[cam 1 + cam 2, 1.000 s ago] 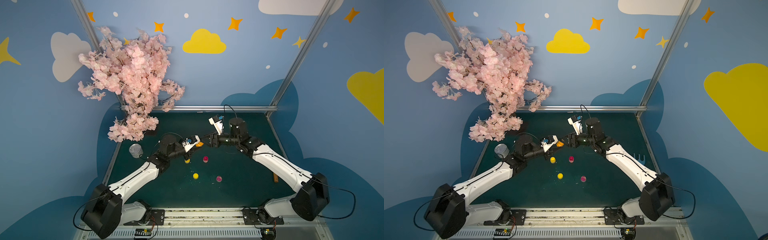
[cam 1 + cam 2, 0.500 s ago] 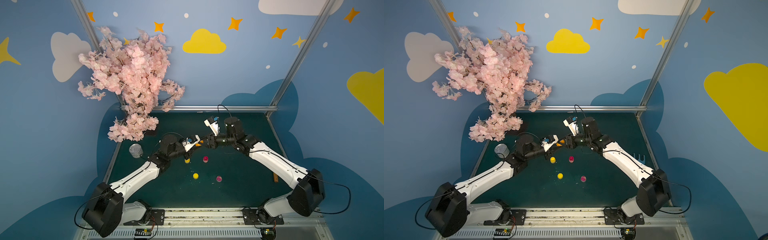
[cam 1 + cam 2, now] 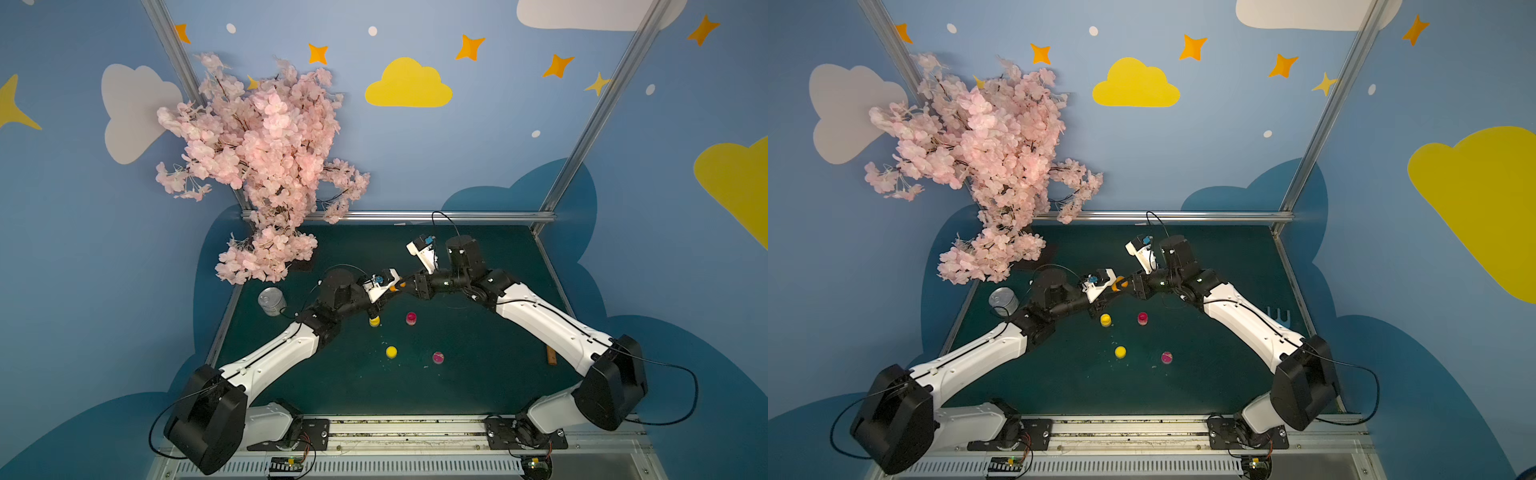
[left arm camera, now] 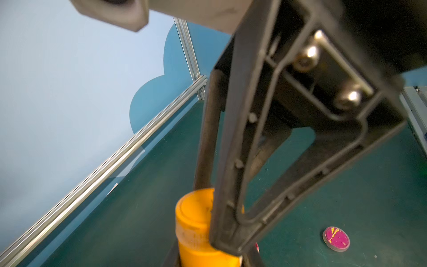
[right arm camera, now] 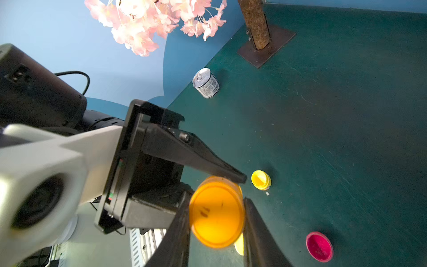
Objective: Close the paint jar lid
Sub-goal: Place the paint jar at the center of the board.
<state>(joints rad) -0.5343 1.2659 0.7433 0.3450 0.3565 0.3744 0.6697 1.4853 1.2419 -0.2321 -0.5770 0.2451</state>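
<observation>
— Where is the orange jar (image 4: 194, 222)?

— Held up off the green mat (image 3: 457, 374), well apart from the silver can (image 3: 271, 301), out toward the mat's middle. The two arms meet at it.

— Who has it?

— The left gripper (image 4: 211, 257) is pinching the jar's body. In the left wrist view its fingers only just show, at either side of the jar's lower end.

— And the lid?

— The orange lid (image 5: 217, 211) sits on the jar's mouth. The right gripper (image 5: 217, 201) has its two fingers pressed against opposite sides of the lid's rim (the right wrist view looks almost straight at the lid's flat top).

— Is it screwed down?

— Cannot tell. The left wrist view shows a pale band on the jar just under the lid.

— What else is on the mat?

— A yellow jar (image 3: 374, 321) stands open, closer to the can than the pink pot (image 3: 411, 318) beside it. A yellow disc (image 3: 391, 352) and a pink disc (image 3: 438, 357) lie flat, both farther from the can than the yellow jar.
</observation>
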